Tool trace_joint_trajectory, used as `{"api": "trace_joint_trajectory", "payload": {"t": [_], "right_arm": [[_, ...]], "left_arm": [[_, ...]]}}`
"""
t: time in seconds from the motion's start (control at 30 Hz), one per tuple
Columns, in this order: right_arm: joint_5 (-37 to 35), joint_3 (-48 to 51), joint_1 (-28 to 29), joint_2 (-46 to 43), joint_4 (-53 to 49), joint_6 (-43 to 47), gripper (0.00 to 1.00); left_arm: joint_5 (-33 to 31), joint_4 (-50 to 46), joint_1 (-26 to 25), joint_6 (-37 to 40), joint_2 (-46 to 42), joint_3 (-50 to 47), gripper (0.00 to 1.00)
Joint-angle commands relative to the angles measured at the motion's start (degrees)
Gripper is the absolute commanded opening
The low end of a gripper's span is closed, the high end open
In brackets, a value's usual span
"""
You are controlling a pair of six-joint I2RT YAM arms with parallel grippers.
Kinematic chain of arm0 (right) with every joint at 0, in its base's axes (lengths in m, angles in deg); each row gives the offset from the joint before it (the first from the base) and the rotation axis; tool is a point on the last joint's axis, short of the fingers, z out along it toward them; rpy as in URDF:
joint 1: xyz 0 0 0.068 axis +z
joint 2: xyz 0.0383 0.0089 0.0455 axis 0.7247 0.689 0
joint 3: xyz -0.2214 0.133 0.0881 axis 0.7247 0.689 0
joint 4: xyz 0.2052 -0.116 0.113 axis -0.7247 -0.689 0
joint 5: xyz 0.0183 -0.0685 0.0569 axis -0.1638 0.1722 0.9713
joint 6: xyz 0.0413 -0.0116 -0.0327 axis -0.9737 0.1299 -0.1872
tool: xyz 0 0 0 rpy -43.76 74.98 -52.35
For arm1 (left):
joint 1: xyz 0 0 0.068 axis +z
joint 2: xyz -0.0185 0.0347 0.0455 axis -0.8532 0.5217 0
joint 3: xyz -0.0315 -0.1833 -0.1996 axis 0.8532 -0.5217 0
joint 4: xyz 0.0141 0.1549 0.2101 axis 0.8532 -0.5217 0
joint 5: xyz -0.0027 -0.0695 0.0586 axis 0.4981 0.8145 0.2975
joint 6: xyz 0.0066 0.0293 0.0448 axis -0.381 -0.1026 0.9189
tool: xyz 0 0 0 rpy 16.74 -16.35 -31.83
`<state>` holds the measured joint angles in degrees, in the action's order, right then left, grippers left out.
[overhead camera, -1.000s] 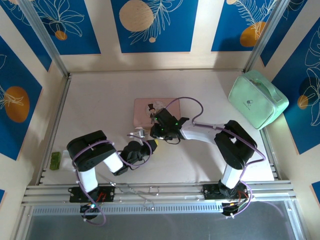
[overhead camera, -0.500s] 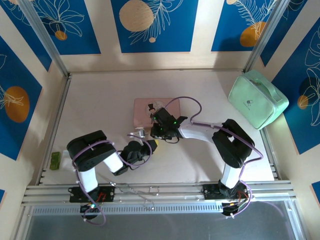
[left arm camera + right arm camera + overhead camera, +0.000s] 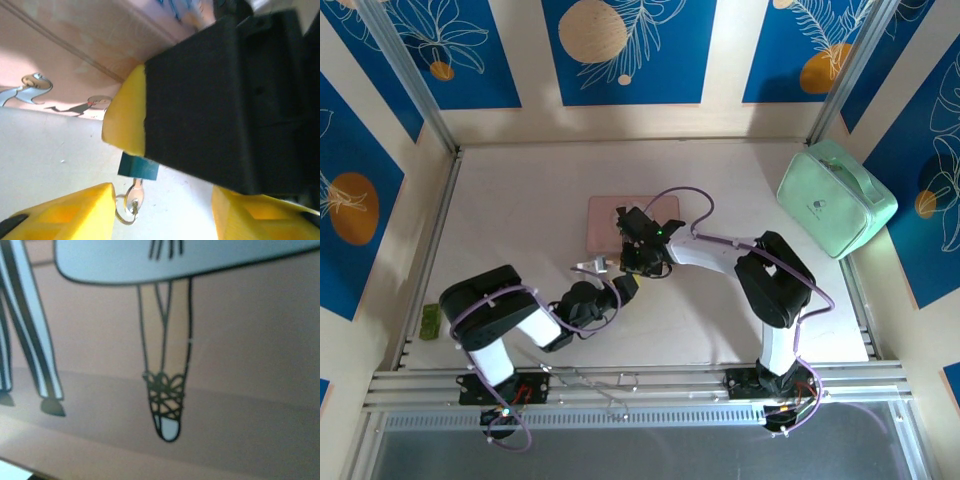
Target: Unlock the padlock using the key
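Observation:
The padlock (image 3: 138,167) is a small blue block sticking out from under the yellow fingertip (image 3: 125,120) of my right gripper (image 3: 631,252), which looks shut on it. The silvery key (image 3: 134,197) hangs from the padlock's underside with its wire ring, just above the white table. My left gripper (image 3: 165,212) stands open, one yellow finger (image 3: 65,212) on each side of the key; the ring lies right beside the left one. In the top view the left gripper (image 3: 623,284) sits just in front of the right one, at the pink box's near edge.
The pink box (image 3: 605,215) with cartoon drawings lies mid-table, and its lid (image 3: 240,390) is close under the right wrist camera. A mint-green case (image 3: 835,195) stands at the far right. A small green item (image 3: 430,320) lies by the left rail.
My left gripper has opened and let go of the key, which stays in the padlock. The right gripper has turned slightly in place.

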<state>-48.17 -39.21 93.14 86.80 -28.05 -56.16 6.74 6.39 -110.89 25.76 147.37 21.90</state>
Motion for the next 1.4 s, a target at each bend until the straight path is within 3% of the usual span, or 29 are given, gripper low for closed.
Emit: {"api": "trace_joint_trajectory", "payload": {"t": [0.0, 0.2, 0.5, 0.67, 1.03, 1.23, 1.37], "right_arm": [[2.2, -1.3, -0.1, 1.5, -5.0, -0.1, 0.05], [3.3, -1.4, -0.5, 1.6, -5.5, -0.6, 0.05], [4.7, -1.5, -0.7, 1.4, -5.2, -0.5, 0.05], [4.9, -1.8, -0.8, 1.7, -5.6, -0.4, 0.05], [5.7, -1.7, -0.9, 2.0, -5.3, -0.6, 0.05], [5.6, -1.2, -0.8, 1.8, -4.7, -1.0, 0.06], [5.5, -0.4, -0.8, 1.1, -3.2, -1.3, 0.13]], "left_arm": [[-0.8, -0.1, 0.4, 0.8, -1.6, -0.2, 0.46], [-0.2, 2.4, 0.6, -1.0, 1.7, -0.4, 0.31], [0.3, 6.0, 0.7, -3.0, 3.9, -1.7, 0.29], [1.0, 6.8, 0.9, -2.8, 4.4, -1.4, 0.18], [2.4, 9.5, 1.7, -3.7, 7.5, 0.2, 0.16], [2.6, 9.3, 2.0, -4.1, 7.5, 0.7, 0.01], [2.8, 9.6, 2.1, -5.1, 7.7, 0.6, 0.0]]}}
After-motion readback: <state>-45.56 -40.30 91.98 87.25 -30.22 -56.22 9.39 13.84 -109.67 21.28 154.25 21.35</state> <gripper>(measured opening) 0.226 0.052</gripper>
